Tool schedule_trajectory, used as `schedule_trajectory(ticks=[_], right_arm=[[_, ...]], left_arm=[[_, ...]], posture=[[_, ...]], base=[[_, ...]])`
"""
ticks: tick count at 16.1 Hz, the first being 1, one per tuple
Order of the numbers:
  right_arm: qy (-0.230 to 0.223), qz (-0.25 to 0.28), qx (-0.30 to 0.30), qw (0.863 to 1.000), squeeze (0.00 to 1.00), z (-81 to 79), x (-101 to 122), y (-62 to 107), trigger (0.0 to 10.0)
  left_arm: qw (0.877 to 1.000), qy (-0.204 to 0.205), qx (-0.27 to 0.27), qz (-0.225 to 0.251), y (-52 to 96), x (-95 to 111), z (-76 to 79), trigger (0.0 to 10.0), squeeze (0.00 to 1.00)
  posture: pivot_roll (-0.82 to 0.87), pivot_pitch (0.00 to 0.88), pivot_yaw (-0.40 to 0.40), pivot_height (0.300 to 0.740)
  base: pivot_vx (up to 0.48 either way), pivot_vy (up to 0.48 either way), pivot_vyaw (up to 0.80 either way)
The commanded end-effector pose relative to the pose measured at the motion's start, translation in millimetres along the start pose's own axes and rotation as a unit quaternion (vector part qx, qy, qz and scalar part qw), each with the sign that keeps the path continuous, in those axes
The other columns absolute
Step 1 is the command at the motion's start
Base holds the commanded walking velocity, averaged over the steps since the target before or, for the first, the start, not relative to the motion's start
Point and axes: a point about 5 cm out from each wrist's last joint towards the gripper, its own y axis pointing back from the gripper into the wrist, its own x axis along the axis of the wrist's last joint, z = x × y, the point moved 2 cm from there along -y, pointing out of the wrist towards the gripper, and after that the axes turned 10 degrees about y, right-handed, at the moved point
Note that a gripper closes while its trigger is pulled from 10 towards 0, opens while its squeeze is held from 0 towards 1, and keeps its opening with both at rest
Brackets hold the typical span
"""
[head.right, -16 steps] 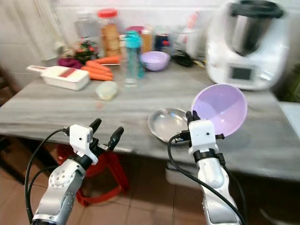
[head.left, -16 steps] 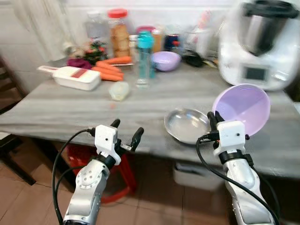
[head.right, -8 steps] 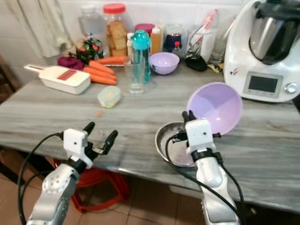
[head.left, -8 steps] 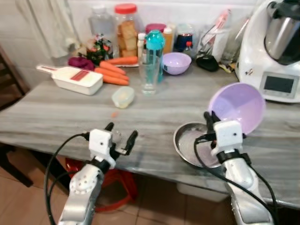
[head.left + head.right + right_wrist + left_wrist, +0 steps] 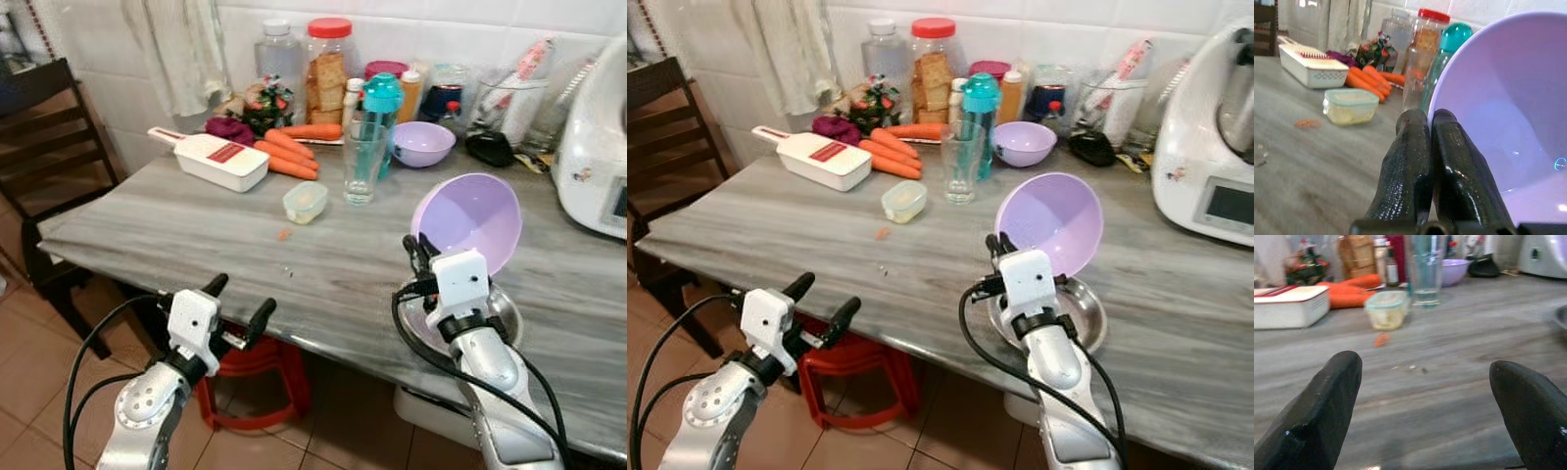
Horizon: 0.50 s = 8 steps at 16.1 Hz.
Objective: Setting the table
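My right gripper is shut on the rim of a large lilac bowl. It holds the bowl tilted on edge, its hollow facing me, just above a shallow steel dish near the table's front edge. In the right wrist view the two fingers press together against the bowl's rim. My left gripper hangs open in front of the grey marbled table, slightly above the height of its edge, with nothing between its fingers.
Mid-table stand a drinking glass, a teal bottle and a small lidded tub. Carrots, a white slicer, jars and a small lilac bowl line the back. A white kitchen machine is right, a dark chair left, a red stool underneath.
The camera has swung left and the scene has slid right. The bowl, still held, now sits over the steel dish instead of to its right. The left gripper stays open.
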Motion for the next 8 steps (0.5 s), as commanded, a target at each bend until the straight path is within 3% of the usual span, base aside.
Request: schedule_trajectory(ticks=[1, 2, 8], right_arm=[[-0.007, 0.002, 0.026, 1.000, 0.00, -2.9, 3.4, -7.1, 10.0], [-0.009, -0.005, 0.072, 0.997, 0.00, -10.3, 3.5, -9.9, 10.0], [-0.043, -0.009, 0.197, 0.979, 0.00, -43.5, 11.7, -22.7, 10.0]], left_arm=[[1.000, -0.005, -0.017, 0.003, -0.2, 3.1, 2.7, 10.0, 0.00], [1.000, -0.003, -0.030, 0.003, -0.6, 3.5, 4.6, 10.0, 0.00], [0.998, 0.008, -0.066, 0.003, -1.3, 2.0, 12.8, 10.0, 0.00]], posture=[[0.00, 0.000, 0.015, 0.740], [0.00, 0.000, 0.015, 0.740], [0.00, 0.000, 0.011, 0.740]], base=[[0.000, 0.000, 0.00], [0.000, 0.000, 0.00], [0.000, 0.000, 0.00]])
